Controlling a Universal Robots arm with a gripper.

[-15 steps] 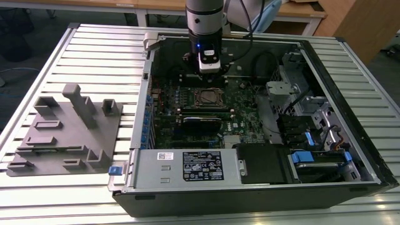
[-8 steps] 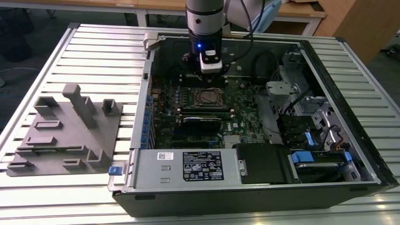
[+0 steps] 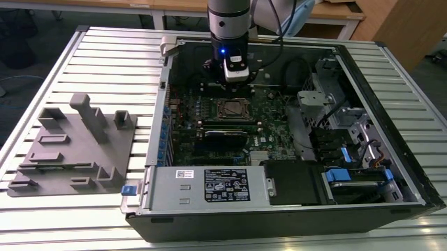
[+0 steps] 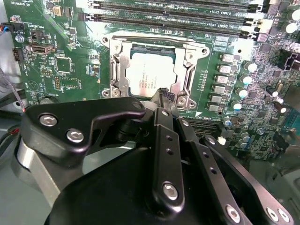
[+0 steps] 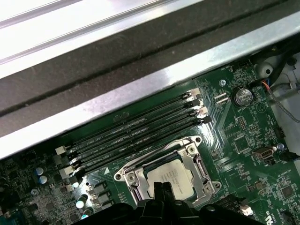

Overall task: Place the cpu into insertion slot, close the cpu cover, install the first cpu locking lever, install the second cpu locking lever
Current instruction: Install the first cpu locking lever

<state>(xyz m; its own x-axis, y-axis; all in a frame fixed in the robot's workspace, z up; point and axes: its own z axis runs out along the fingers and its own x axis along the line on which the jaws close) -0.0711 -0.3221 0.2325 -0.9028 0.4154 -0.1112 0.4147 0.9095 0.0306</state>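
Cpu [image 4: 151, 75]: seated, cpu cover [image 4: 149, 47] down. Gripper [image 4: 164, 97] above, fingers clenched, empty. Risk: tips scraping socket frame.

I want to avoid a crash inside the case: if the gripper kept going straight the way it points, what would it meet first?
Probably the cpu, seated in the insertion slot with the cpu cover framing it. The gripper points at the chip's near edge; the gap between them is hard to judge.
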